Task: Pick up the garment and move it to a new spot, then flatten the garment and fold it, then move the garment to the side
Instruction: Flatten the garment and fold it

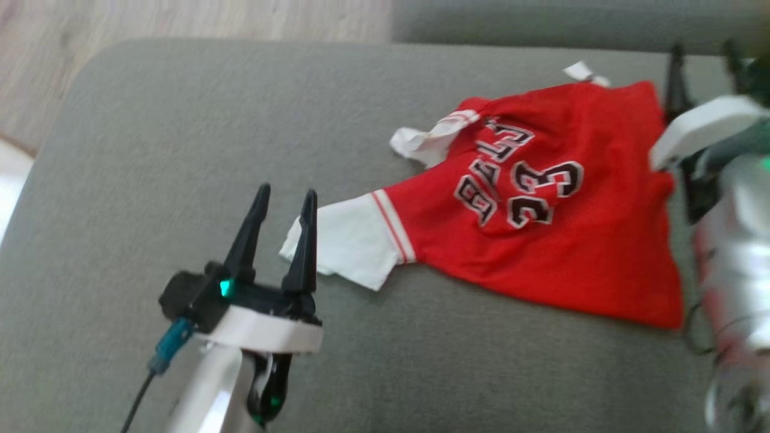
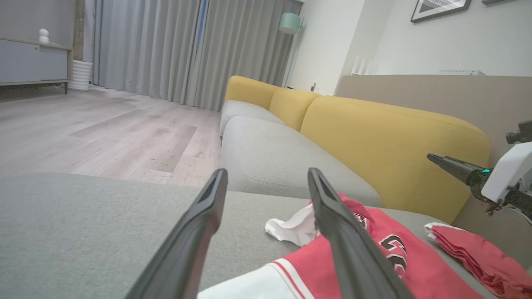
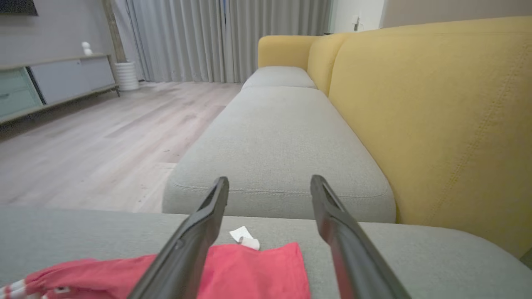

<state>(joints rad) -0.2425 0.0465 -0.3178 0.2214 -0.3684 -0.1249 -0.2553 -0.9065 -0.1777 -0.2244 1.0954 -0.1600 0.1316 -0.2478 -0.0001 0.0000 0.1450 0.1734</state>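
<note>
A red jersey (image 1: 541,252) with white sleeves and the number 23 lies spread on the grey cushion (image 1: 180,150), a little rumpled. One white sleeve (image 1: 355,240) points toward my left gripper (image 1: 286,195), which stands open just left of it with nothing between its fingers. The other sleeve (image 1: 421,141) is crumpled. My right gripper (image 1: 702,51) is open at the jersey's far right corner, apart from the cloth. In the left wrist view the open gripper (image 2: 267,172) hovers over the jersey (image 2: 374,249). The right wrist view has its open gripper (image 3: 269,180) above the red hem (image 3: 257,270).
A yellow backrest (image 3: 436,124) runs along the cushion's right side. A second grey seat cushion (image 3: 278,141) lies beyond a gap. Wooden floor (image 2: 104,133) borders the cushion's far edge. A small white tag (image 3: 243,236) sticks out at the hem.
</note>
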